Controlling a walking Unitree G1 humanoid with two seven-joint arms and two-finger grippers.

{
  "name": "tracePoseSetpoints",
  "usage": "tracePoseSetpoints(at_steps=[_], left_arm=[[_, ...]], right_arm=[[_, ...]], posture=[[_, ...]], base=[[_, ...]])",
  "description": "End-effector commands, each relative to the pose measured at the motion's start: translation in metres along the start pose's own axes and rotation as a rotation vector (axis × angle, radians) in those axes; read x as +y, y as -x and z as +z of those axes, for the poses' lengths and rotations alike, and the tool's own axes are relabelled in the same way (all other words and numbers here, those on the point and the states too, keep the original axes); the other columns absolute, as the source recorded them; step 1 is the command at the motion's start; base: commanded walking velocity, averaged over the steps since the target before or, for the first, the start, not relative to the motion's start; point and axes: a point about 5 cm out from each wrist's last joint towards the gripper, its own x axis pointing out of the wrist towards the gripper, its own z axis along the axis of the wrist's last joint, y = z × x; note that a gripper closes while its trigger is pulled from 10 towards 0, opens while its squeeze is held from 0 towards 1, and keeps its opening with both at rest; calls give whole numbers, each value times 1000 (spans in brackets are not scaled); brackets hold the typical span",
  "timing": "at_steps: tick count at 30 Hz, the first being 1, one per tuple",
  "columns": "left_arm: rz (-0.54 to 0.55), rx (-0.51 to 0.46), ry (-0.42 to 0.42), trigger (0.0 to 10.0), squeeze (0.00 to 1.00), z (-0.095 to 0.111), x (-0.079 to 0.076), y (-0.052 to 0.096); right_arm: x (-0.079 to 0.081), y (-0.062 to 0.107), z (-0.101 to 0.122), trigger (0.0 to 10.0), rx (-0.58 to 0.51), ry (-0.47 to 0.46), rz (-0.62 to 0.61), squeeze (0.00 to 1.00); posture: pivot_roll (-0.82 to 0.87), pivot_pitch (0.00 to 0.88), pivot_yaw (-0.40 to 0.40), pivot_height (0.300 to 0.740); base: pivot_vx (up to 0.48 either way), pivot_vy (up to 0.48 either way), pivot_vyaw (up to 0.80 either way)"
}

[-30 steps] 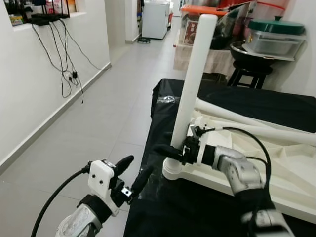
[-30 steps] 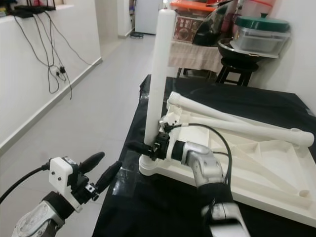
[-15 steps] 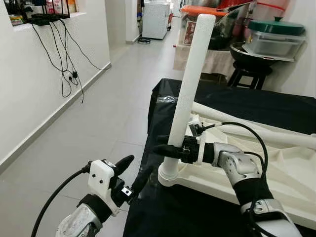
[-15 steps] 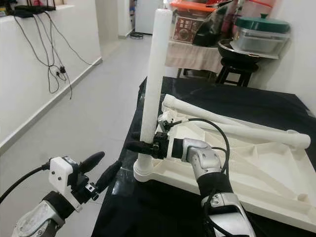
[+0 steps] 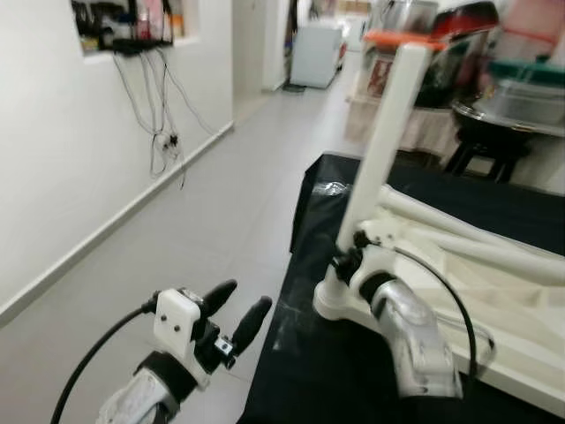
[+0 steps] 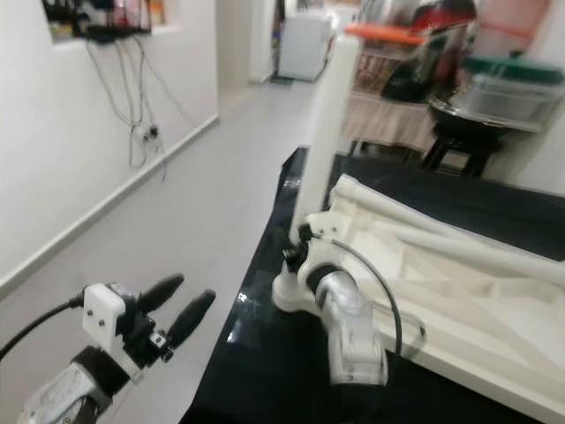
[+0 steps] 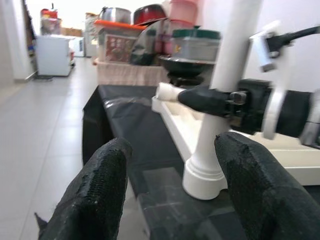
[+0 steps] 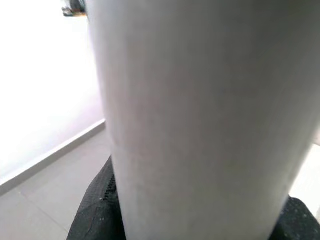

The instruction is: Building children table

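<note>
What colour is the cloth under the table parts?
Black; the cloth shows best in the left eye view.

The left gripper (image 5: 231, 314) has two long, rounded black fingers (image 7: 98, 192) with a rough, grainy surface, fixed to a white boxy block on a silver wrist with a black band. A black cable loops from it. The right arm (image 5: 408, 331) is silver with black joint rings and its own thin black cable (image 5: 461, 305).

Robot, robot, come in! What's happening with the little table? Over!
Right gripper shut on upright table leg, low near its socket. Left gripper open, hovering off the edge of the black-covered table. White tabletop lies upside down. Nothing in the way.
</note>
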Motion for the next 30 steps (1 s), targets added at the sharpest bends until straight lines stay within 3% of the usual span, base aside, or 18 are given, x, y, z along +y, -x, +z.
tracePoseSetpoints(at_steps=[1,6,7,9,10,11,12,14,15,17,20,21,22,23,25,27,29,30], left_arm=[[-10,11,11,10000,0,-1,-1,0],[-5,12,8,10000,0,-2,1,0],[-1,10,7,10000,0,-2,2,-1],[2,9,6,10000,0,-2,2,-1],[1,10,7,10000,0,-2,2,-1],[1,10,7,10000,0,-2,2,-1],[-1,12,10,10000,0,-2,2,-1],[-2,13,11,10000,0,-3,3,-1],[-2,13,11,10000,0,-3,3,-1],[-2,13,11,10000,0,-4,3,-1],[-2,13,11,10000,0,-4,3,-2],[-1,13,10,10000,0,-5,2,-2],[-1,13,10,10000,0,-5,2,-2],[-2,14,10,10000,0,-6,2,-3],[-2,14,10,10000,0,-6,2,-3],[-3,14,10,10000,0,-6,1,-3],[-3,14,10,10000,0,-6,1,-3],[-2,15,10,10000,0,-6,1,-3]], right_arm=[[-20,1,-9,0,52,20,-103,0],[-16,-1,-10,0,46,49,-106,0],[-17,-1,-10,10000,61,65,-126,0],[-14,-1,-10,10000,72,60,-110,0],[-13,-1,-8,10000,78,60,-100,224],[-13,-1,-8,10000,78,60,-100,224],[-7,-1,-3,10000,80,48,-42,1000],[-2,-7,2,10000,61,31,71,1000],[-2,-7,2,10000,61,31,71,1000],[4,-14,5,10000,45,-4,262,1000],[6,-16,5,10000,44,-30,363,1000],[7,-19,6,10000,38,19,534,86],[7,-19,6,10000,38,19,534,86],[-1,-28,3,10000,80,-3,557,0],[-1,-28,3,10000,80,-3,557,0],[-1,-32,3,10000,135,-99,691,0],[-1,-32,3,10000,135,-99,691,0],[1,-31,4,10000,165,-138,784,0]], posture=[[84,0,-74,740],[85,0,-76,740],[81,0,-78,740],[81,0,-78,740],[89,0,-80,740],[89,0,-80,740],[91,0,-81,740],[93,0,-82,740],[93,0,-82,740],[91,0,-81,740],[96,0,-82,740],[99,0,-83,740],[99,0,-83,740],[99,0,-83,740],[99,0,-83,740],[109,0,-87,740],[109,0,-87,740],[111,0,-87,740]], base=[[0,0,0],[0,0,0],[0,0,0],[0,0,0],[0,0,0],[0,0,0],[0,0,0],[0,0,0],[0,0,0],[0,0,0],[0,0,0],[0,0,0],[0,0,0],[0,0,0],[0,0,0],[0,0,0],[0,0,0],[0,0,0]])
